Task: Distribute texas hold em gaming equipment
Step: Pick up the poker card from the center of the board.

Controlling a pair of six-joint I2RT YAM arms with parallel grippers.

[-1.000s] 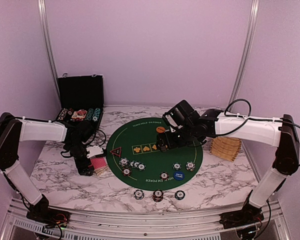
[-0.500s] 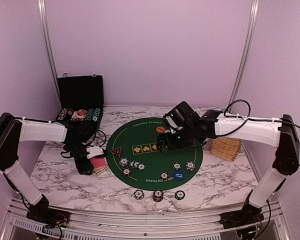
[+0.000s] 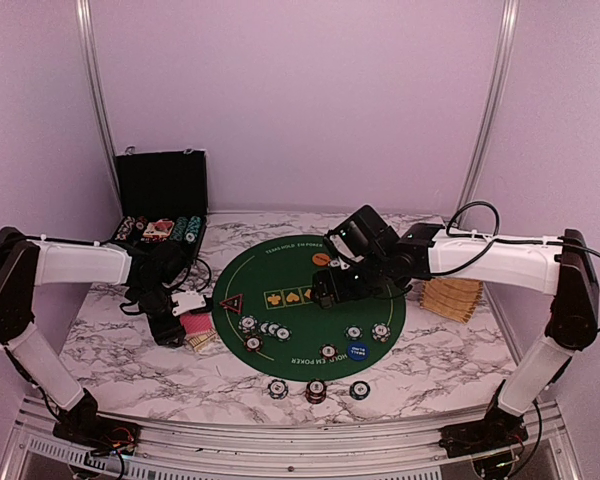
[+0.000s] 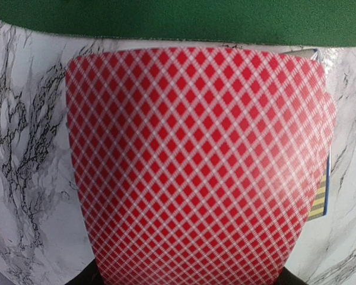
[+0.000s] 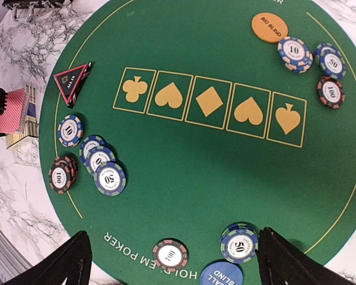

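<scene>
The left gripper [image 3: 172, 328], clamped on the near end of a red-backed card [image 4: 196, 166] beside the green mat [image 4: 178, 15], holds it pointing lengthwise at the mat (the right gripper [image 3: 325, 292] hangs wide open over the middle, farther off).

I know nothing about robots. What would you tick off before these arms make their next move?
1. Left gripper shut on the red-backed card: ok.
2. Only one card pinched, not several: cannot tell.
3. Right gripper open and empty above the green mat: ok.
4. Suit boxes free of chips: ok.
</scene>
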